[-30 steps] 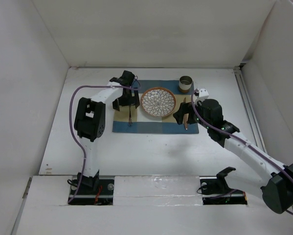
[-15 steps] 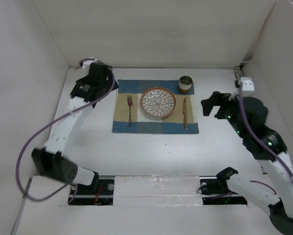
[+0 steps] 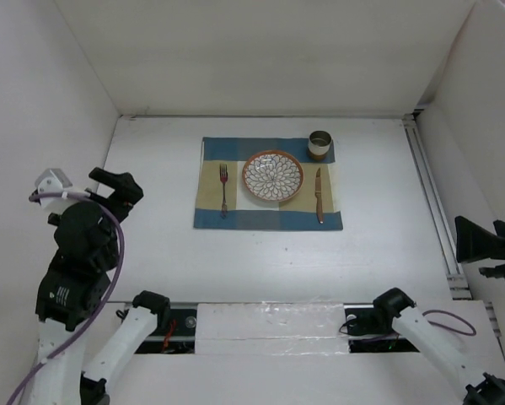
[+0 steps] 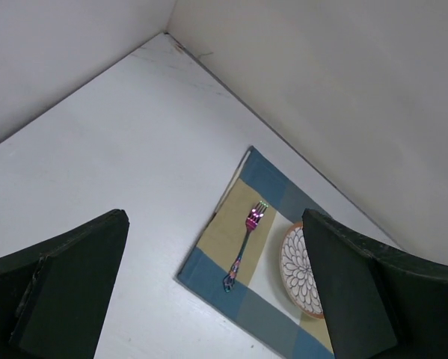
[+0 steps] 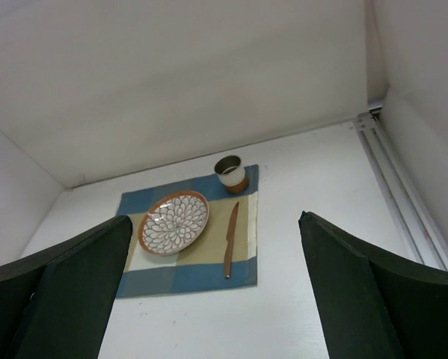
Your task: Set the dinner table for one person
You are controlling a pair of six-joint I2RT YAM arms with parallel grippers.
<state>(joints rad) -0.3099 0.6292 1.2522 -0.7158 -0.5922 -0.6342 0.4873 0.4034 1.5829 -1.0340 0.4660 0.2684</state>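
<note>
Our table [image 3: 260, 261] lies flat under the plate [image 3: 272, 175] and spreads out all around it. It looks hard and heavy, we think, so we would not grab it. The left pincer [image 4: 215, 224] and right pincer [image 5: 215, 221] are wide, holding nothing.

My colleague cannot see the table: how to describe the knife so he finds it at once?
On the white dinner table lies a checked placemat with a patterned plate in the middle. The knife lies just right of the plate, with the small cup beyond it. Unlike the fork on the left, it is copper-brown, without tines.
</note>
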